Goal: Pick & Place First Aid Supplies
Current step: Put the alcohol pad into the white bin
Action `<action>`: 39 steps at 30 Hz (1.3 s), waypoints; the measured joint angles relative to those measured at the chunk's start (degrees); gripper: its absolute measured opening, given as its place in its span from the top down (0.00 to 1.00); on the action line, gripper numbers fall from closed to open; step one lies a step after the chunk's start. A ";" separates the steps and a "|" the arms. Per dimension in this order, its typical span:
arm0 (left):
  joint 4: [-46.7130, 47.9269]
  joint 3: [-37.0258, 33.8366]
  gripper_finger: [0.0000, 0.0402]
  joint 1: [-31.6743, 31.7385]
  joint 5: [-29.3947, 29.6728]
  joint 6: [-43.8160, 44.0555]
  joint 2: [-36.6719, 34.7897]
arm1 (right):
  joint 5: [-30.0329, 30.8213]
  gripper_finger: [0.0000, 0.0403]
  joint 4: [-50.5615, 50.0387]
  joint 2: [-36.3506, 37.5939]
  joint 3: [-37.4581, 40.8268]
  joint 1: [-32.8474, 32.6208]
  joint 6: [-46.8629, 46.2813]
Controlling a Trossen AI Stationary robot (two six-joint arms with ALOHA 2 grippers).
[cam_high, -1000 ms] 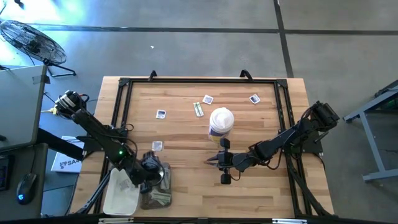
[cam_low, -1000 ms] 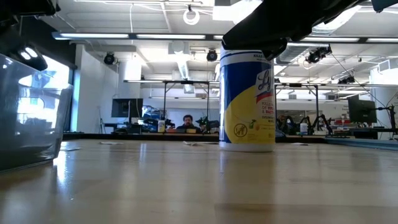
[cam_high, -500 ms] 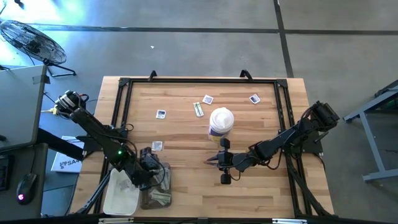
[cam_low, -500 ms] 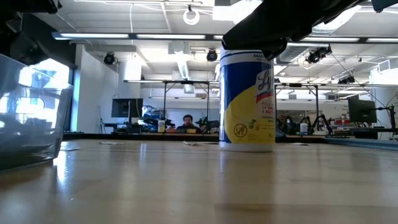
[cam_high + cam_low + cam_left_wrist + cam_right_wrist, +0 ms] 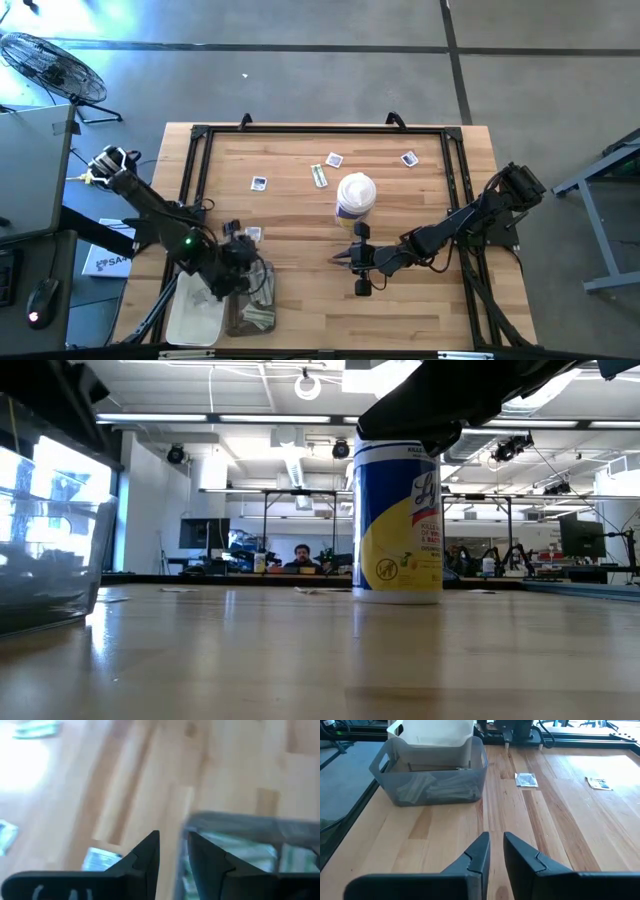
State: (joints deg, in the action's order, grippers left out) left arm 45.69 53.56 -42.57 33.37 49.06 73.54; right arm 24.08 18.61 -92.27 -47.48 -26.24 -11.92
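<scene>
Small square white-and-blue packets lie flat on the wooden table point(image 5: 420, 300): one point(image 5: 259, 183) at far left, two point(image 5: 334, 159) point(image 5: 409, 158) near the far edge, one point(image 5: 253, 234) beside the bin. A narrow green strip point(image 5: 319, 176) lies by the canister. More strips point(image 5: 440, 787) lie in the clear grey bin point(image 5: 252, 298). My left gripper point(image 5: 235, 247) hovers over the bin's far rim point(image 5: 250, 822), open, with nothing between its fingers. My right gripper point(image 5: 338, 260) waits near the table's middle, open by a narrow gap point(image 5: 495, 842).
A white-lidded blue-and-yellow canister point(image 5: 356, 195) stands upright just beyond my right gripper. A white tray point(image 5: 195, 310) sits against the bin's left side. A black frame point(image 5: 320, 128) runs round the table's edges. A person sits in the room far behind point(image 5: 301, 557).
My left gripper has risen out of the bin and drifted toward the table's far edge, tipping up closer to level. The right arm has kept still.
</scene>
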 joint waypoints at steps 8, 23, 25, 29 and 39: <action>8.94 0.06 0.76 13.75 -2.95 6.78 0.00 | 0.00 0.88 0.02 0.00 0.00 0.00 -0.07; 4.15 -14.43 0.76 30.09 -20.18 9.30 0.02 | -0.02 0.88 -0.10 0.00 0.00 -0.02 -0.04; 0.09 -16.31 0.76 30.92 -21.57 8.29 0.02 | -0.02 0.89 -0.10 0.00 0.00 0.00 -0.04; -2.87 -18.59 0.76 32.55 -22.35 7.75 0.02 | -0.02 0.88 -0.11 0.00 0.00 0.00 -0.04; -8.60 -20.92 0.76 32.81 -23.03 7.70 0.02 | -0.02 0.88 -0.07 0.00 0.00 0.00 -0.03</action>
State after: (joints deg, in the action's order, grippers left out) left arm 37.09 32.64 -9.76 10.34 56.76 73.56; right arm 24.05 18.55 -92.27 -47.48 -26.24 -11.96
